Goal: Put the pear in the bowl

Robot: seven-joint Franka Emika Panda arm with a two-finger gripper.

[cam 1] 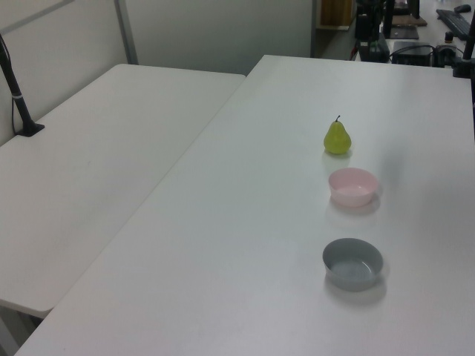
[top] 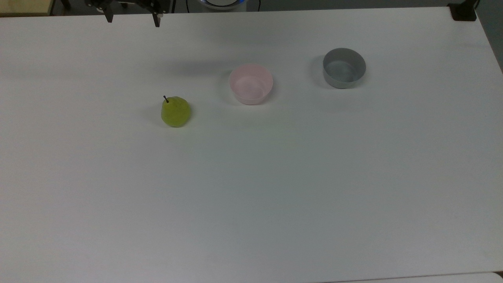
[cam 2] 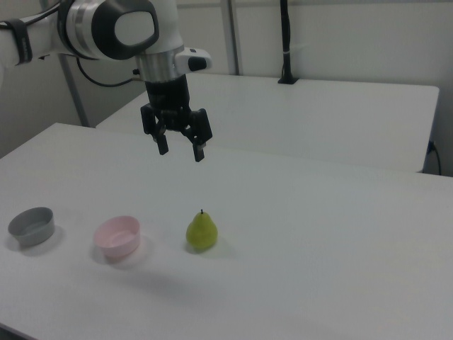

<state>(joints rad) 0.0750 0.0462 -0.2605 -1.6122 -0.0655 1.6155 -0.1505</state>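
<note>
- we take the pink bowl as our landmark; it stands upright on the white table, its hollow holding nothing.
- the pear stands on the table beside the bowl, to the top view's left of it and a little nearer the top view's bottom edge, apart from it with bare table between.
- in the right view the pear stands to the right view's right of the bowl, upright with its short dark stem pointing up.
- in the left view the pear lies beyond the bowl, further up in the left view.
- a grey bowl stands on the other side of the pink bowl from the pear, to the top view's right, well apart; in the left view the grey bowl is the nearest of the 3 things.
- pear, pink bowl and grey bowl form a rough line across the table.
- the gripper hangs in the air above the table, up and to the right view's right of the bowl, higher than the pear and touching nothing.
- we see its 2 dark fingers spread apart, pointing down, with nothing between them.
- in the top view the gripper is at the top edge, well away from the bowl toward the top view's upper left.
- a 2nd white table adjoins ours, to the left view's left of the bowl.
</note>
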